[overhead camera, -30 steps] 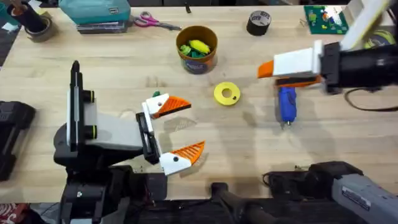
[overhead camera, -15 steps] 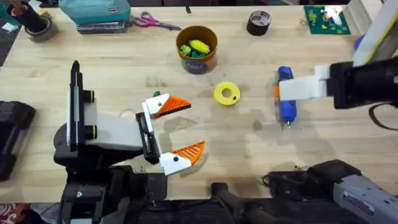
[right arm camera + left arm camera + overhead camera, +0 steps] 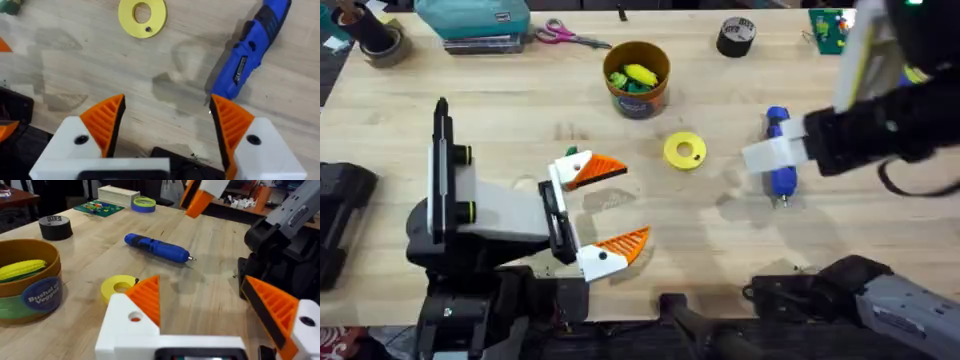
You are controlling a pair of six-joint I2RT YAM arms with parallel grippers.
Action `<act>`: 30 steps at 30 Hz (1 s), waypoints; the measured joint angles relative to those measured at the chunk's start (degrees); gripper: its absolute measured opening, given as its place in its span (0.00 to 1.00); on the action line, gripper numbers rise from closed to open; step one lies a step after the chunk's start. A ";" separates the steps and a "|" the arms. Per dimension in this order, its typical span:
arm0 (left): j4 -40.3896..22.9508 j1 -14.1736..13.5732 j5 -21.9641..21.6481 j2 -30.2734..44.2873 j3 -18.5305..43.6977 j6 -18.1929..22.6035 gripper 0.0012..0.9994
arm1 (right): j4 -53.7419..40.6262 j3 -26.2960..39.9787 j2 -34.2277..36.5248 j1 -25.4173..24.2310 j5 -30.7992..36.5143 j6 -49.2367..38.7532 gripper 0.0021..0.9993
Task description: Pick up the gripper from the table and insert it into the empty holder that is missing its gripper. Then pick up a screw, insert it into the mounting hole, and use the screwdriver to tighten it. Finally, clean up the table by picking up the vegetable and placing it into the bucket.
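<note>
Screwdriver (image 3: 779,153) lies flat on the tabletop (image 3: 520,110), long axis running away from the bases, tip nearest them. Right hand (image 3: 167,125) hovers just beside it, fingers apart and empty. Left hand (image 3: 605,207), also spread, sits well apart.

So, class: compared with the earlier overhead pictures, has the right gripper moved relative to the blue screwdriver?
Yes. The right gripper has shifted from above the screwdriver down across it toward the near table edge; the screwdriver stayed put.
</note>
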 joint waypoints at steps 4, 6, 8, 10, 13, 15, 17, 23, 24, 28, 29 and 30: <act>0.00 0.00 0.00 0.00 0.00 -0.01 0.99 | 1.09 2.29 5.63 0.83 0.14 0.00 1.00; 0.00 0.00 0.00 0.01 0.00 0.00 0.99 | 4.34 5.04 12.66 2.60 0.32 0.01 1.00; 0.00 0.00 0.00 0.02 0.00 -0.01 0.99 | 6.19 5.30 14.85 3.34 0.32 0.00 1.00; 0.00 0.00 0.00 0.01 0.00 0.00 0.99 | 7.75 5.38 16.81 3.96 0.32 0.01 1.00; 0.00 0.00 0.00 0.00 0.00 -0.01 0.99 | 9.47 5.42 19.71 4.61 0.34 0.00 1.00; 0.00 0.00 0.00 0.00 0.00 -0.01 0.99 | 10.08 5.45 21.73 4.97 0.34 0.00 1.00; 0.00 0.00 0.00 0.00 0.00 0.01 0.99 | 10.79 5.45 23.33 5.25 0.34 0.01 1.00; 0.00 0.00 0.00 0.01 0.00 0.01 0.99 | 16.17 3.94 26.24 6.12 0.34 0.22 1.00; 0.00 0.00 0.00 0.00 0.00 -0.01 0.99 | 17.33 3.10 26.29 6.19 0.32 0.48 1.00; 0.00 0.00 0.00 0.00 0.00 0.01 0.99 | 19.80 -1.14 26.37 6.24 0.34 1.51 0.98; 0.00 0.00 0.00 0.02 0.00 -0.01 0.99 | 20.17 -2.03 26.39 6.24 0.34 1.73 0.98; 0.00 0.00 0.00 0.00 0.00 -0.01 0.99 | 20.75 -2.94 26.39 6.24 0.34 1.91 0.97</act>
